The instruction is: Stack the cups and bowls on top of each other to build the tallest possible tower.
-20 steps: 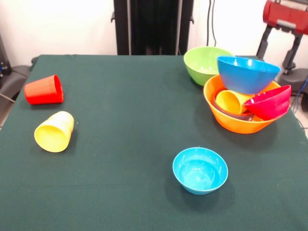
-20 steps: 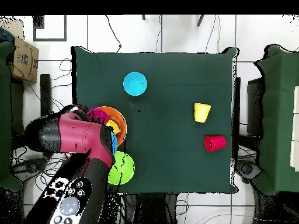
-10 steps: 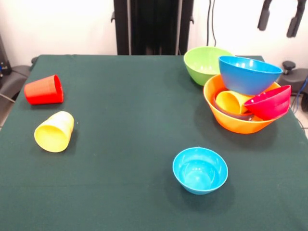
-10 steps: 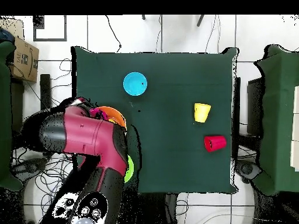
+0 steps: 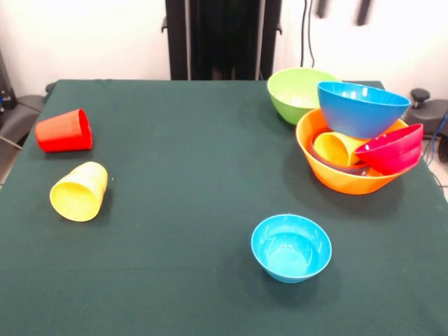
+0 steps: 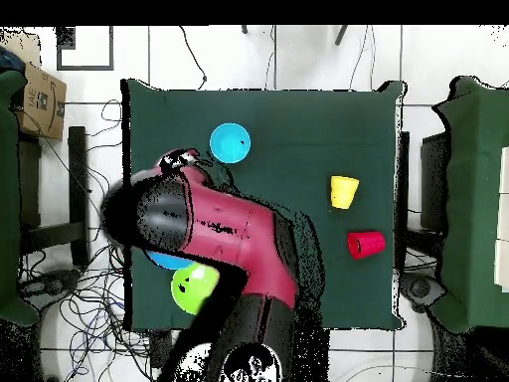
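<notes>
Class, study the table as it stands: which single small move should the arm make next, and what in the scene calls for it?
Probably swing toward the small light-blue bowl and descend over it. It stands upright and alone on the green cloth, apart from the tower, where an orange bowl already holds several pieces. The pincer shows only at the top edge, well above everything, apparently carrying nothing.

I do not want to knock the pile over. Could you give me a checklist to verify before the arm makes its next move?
1. Gripper empty, fingertips apart: ok.
2. Light-blue bowl upright, standing alone: ok.
3. Red cup and loose yellow cup upright: not ok, both lie on their sides.
4. Pile level: not ok. Blue bowl and crimson bowl sit tilted in the orange bowl, beside an inner yellow cup lying sideways.
5. Green bowl clear of the orange bowl: cannot tell.
</notes>
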`<move>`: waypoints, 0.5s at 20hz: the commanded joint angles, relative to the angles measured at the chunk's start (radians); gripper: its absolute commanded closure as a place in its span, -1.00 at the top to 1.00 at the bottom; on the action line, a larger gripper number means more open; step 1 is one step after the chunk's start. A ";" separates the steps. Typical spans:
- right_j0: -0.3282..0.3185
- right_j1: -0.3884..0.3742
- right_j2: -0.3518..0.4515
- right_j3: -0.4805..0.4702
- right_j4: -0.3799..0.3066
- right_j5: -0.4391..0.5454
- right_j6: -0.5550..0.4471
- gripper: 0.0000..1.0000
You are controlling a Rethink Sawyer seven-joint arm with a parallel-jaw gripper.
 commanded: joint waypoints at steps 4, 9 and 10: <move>-0.250 0.019 0.271 0.156 -0.238 -0.012 -0.386 1.00; -0.272 0.062 0.329 0.136 -0.294 -0.066 -0.321 1.00; -0.269 0.072 0.334 0.132 -0.303 -0.083 -0.299 1.00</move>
